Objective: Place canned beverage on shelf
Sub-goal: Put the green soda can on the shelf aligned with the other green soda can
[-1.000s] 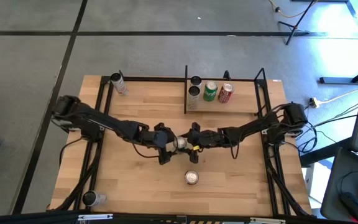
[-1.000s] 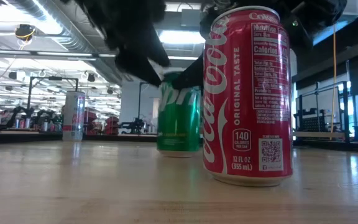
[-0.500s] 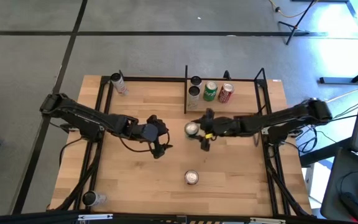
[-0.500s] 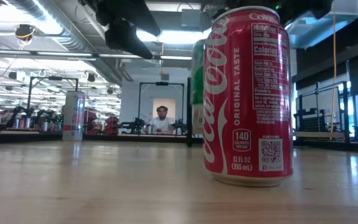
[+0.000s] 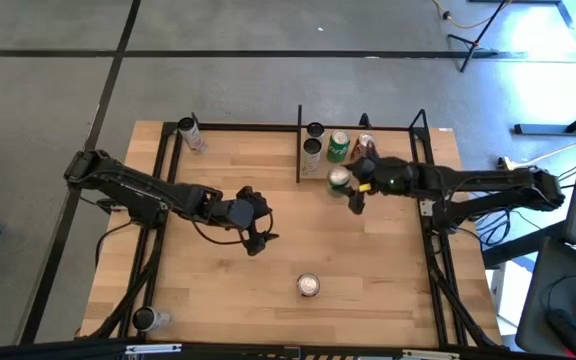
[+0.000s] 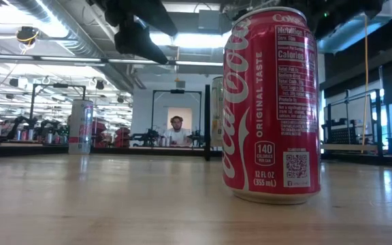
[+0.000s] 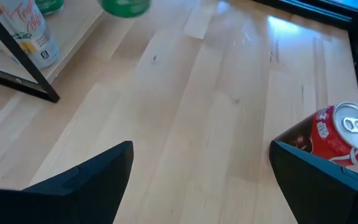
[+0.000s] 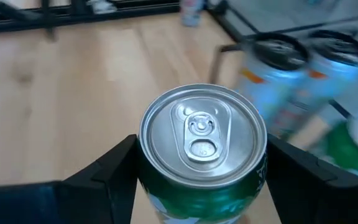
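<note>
A green can (image 8: 202, 149) hangs upright in my right gripper (image 5: 342, 184), just in front of the shelf (image 5: 398, 145) at the table's far right. On the shelf stand two pale cans (image 5: 313, 141), another green can (image 5: 338, 147) and a red can (image 5: 364, 146), which my arm partly hides. A red Coke can (image 5: 309, 285) stands on its base near the table's front middle. My left gripper (image 5: 260, 238) hovers open over the table's middle, its fingers (image 7: 79, 180) holding nothing. My right gripper pinches the green can's side wall (image 8: 146, 186) just under the top rim, one finger (image 8: 98, 183) on each side. The fingers come from the table's right, slanting a little downward. The can stays upright, lid up, lifted clear of the table.
A tall pale can (image 5: 190, 132) stands at the far left corner, and another can (image 5: 146, 320) at the near left. Black frame bars (image 5: 168, 170) run along both table sides. In the low view the Coke can (image 6: 271, 102) fills the foreground.
My right gripper has lifted the green can off the table's middle and carried it toward the far right, up to the shelf's front; the can stays upright. My left gripper has drawn back a little toward the left and risen, then kept still.
</note>
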Tool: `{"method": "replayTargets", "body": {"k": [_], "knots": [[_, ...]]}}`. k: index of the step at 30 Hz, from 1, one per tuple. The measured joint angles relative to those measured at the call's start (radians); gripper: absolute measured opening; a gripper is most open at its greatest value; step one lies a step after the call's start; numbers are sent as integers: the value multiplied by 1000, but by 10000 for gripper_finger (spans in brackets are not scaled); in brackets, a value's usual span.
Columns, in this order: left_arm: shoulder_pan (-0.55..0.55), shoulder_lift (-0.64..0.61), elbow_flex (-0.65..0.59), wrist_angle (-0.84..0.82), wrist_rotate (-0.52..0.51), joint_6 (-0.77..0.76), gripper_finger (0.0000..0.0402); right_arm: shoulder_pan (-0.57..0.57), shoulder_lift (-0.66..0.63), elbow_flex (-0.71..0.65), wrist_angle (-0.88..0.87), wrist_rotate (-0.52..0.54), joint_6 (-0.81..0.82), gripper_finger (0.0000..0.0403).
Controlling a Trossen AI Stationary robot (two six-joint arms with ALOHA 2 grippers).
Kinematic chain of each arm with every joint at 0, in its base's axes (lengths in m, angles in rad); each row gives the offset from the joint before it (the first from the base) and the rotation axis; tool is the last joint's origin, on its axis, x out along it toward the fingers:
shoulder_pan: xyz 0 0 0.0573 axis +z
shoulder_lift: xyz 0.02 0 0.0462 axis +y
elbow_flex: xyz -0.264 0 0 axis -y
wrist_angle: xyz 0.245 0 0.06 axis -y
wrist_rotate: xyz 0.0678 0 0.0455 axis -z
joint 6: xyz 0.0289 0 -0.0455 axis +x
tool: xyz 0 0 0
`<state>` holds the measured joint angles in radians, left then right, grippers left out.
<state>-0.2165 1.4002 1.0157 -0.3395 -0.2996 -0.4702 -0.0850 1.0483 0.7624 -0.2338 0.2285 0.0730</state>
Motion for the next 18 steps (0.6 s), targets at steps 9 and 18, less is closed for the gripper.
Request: {"method": "replayTargets", "body": {"k": [9,18], "knots": [[0,0,0,1,-6,1,364,-154,1,-73,47,-97,0,261],[0,0,0,1,-8,7,364,-255,33,-98,141,-159,0,261]]}}
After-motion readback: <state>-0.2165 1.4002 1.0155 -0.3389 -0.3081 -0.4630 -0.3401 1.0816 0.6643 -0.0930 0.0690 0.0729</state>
